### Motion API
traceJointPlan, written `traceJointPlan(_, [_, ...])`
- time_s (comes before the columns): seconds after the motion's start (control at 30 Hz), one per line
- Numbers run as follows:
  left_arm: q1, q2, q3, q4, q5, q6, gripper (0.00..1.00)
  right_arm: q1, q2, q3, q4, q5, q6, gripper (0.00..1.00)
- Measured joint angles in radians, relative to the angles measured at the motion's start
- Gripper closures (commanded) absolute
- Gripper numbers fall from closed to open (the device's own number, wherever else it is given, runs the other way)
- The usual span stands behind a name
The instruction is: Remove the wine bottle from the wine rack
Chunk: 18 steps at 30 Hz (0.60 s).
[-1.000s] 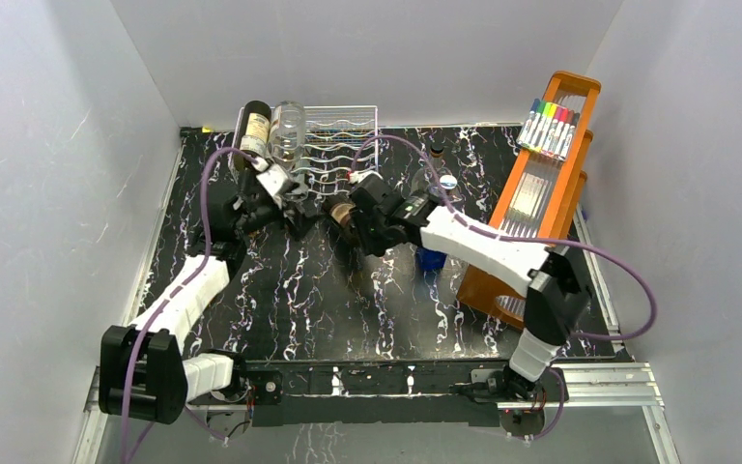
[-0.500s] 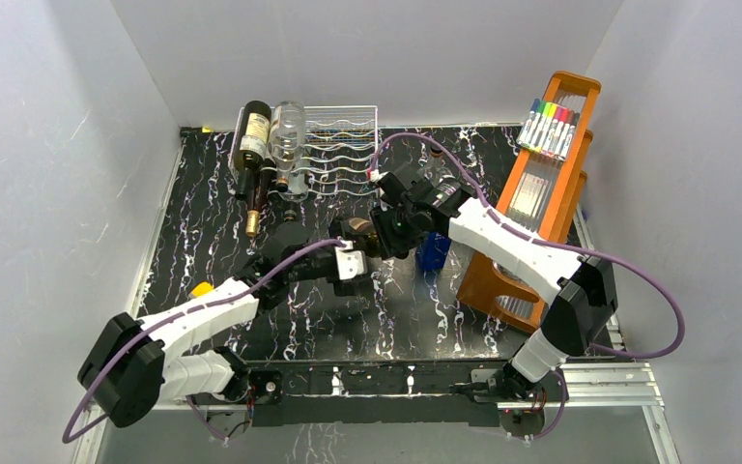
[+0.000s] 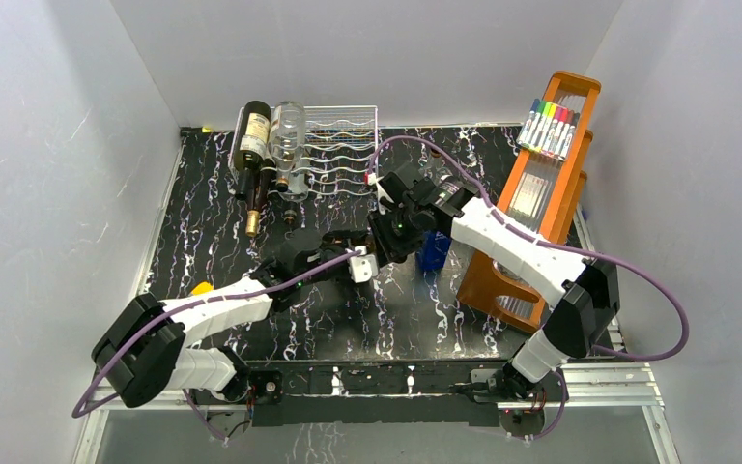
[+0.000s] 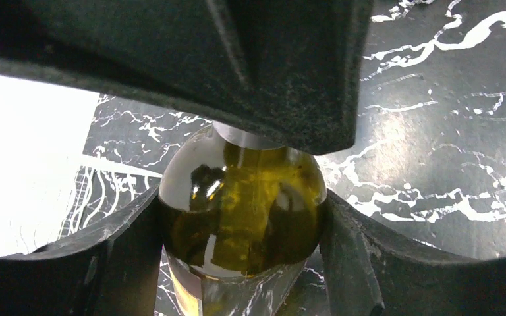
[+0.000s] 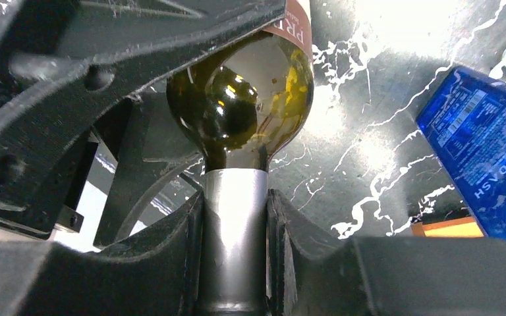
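Observation:
The wine bottle [image 5: 240, 99], dark olive glass with a silver foil neck, hangs over the middle of the table, away from the silver wire wine rack [image 3: 343, 145] at the back. My right gripper [image 5: 235, 250] is shut on the foil neck. My left gripper [image 4: 240, 263] has its fingers [image 4: 132, 250] pressed against both sides of the wine bottle [image 4: 240, 217] at its body. In the top view the two grippers, left [image 3: 353, 261] and right [image 3: 386, 237], meet mid-table and hide most of the bottle.
A dark labelled bottle [image 3: 253, 145] and a clear bottle [image 3: 288, 135] lie in the rack's left cradles. A blue box [image 3: 433, 253] stands just right of the grippers. The tall orange wooden rack [image 3: 531, 193] with coloured markers [image 3: 548, 126] stands at the right.
My left arm swung from the rack's front to mid-table and its jaws closed in on the bottle's body. My right arm pulled the bottle slightly right and kept its grip on the neck.

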Motion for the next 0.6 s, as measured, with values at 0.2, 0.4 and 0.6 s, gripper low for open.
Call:
traceJointPlan(0.2, [-0.004, 0.006, -0.001, 0.056, -0.051, -0.073, 0.67, -0.003, -0.027, -0.008, 0.054, 0.038, 0.023, 0.34])
traceJointPlan(0.4, [0.002, 0.012, -0.001, 0.107, -0.092, -0.185, 0.73, -0.004, -0.114, -0.057, 0.197, 0.124, 0.069, 0.26])
traceJointPlan(0.6, [0.003, 0.021, -0.001, 0.143, -0.117, -0.253, 0.77, -0.003, -0.158, -0.111, 0.325, 0.177, 0.082, 0.27])
